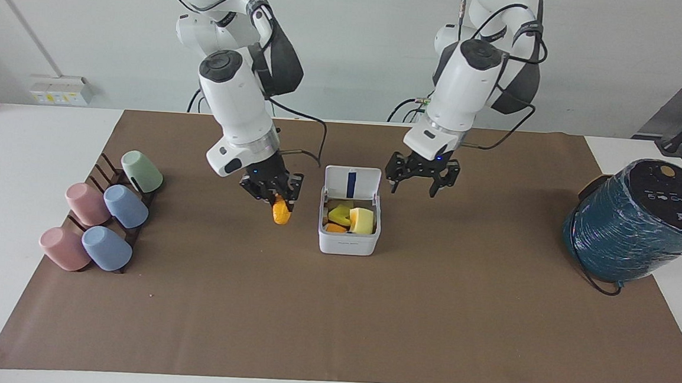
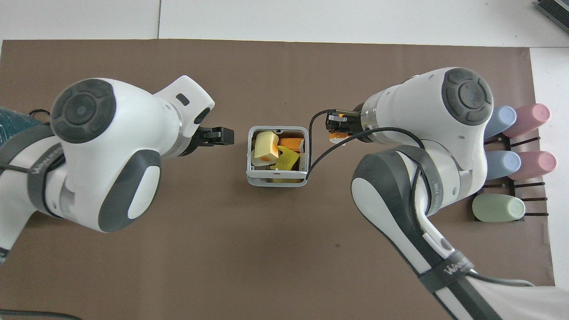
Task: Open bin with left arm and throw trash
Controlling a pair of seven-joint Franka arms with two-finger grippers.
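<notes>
Fingers of the left gripper spread wide, empty, above the brown mat beside the small white square bin, lid up, yellow and orange scraps inside. Right gripper pinches an orange soft scrap, partly hidden overhead

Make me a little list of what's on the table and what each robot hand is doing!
bin: white box, lid up, on the brown mat
in the bin: pale yellow scrap, bright yellow scrap, orange scrap
left gripper: open, holding nothing, over the mat beside the bin
right gripper: shut on an orange piece, in the air beside the bin
cups: five on a rack, at the right arm's end
teal cylinder: at the left arm's end
</notes>
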